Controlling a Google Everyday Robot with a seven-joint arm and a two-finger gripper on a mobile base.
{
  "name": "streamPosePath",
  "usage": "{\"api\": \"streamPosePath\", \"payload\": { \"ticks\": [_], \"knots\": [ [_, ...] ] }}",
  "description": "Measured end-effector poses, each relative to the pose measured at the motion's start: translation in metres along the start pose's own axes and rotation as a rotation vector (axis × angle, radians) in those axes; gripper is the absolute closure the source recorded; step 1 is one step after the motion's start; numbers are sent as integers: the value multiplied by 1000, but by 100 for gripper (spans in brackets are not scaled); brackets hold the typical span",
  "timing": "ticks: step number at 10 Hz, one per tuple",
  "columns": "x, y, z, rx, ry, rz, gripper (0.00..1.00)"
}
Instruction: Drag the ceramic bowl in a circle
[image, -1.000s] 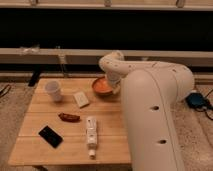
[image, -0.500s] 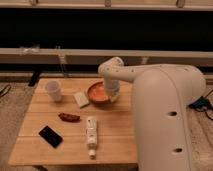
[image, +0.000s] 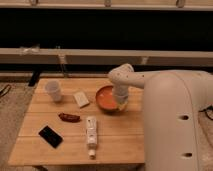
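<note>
From my seat, starting at the left of the wooden tabletop (image: 45, 150): a white cup (image: 53, 91) stands near the back corner, and a flat black slab (image: 50, 136), maybe a phone, lies toward the front. Moving inward there is a small pale packet (image: 81, 98), a dark reddish snack-like item (image: 69, 117) and a white tube or bottle (image: 91, 134) lying lengthwise toward me.

Right of centre sits the ceramic bowl (image: 107, 98), orange-red, flat on the tabletop near the right edge. The gripper (image: 121, 102) is down at the bowl's right rim, the arm (image: 131, 77) curving over from the big white body (image: 175, 125) that fills the right of the view. I cannot tell how the jaws stand; the wrist hides them.

My read is that contact with the bowl is made or nearly so, and the circle is underway at best. Nothing on the surface marks a traced path, so I would treat most of the loop as remaining.

The tabletop is pale slatted wood. Behind it runs a dark wall with a light horizontal rail (image: 105, 55), and the floor looks speckled.
</note>
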Motion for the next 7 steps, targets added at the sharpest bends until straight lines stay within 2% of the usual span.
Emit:
{"api": "streamPosePath", "payload": {
  "ticks": [2, 5, 6, 7],
  "knots": [
    [14, 5, 0, -2, 2, 38, 56],
    [23, -4, -10, 22, 2, 64, 26],
    [25, -8, -15, 35, 0, 65, 22],
    [27, -11, -18, 45, -5, 66, 22]
  ]
}}
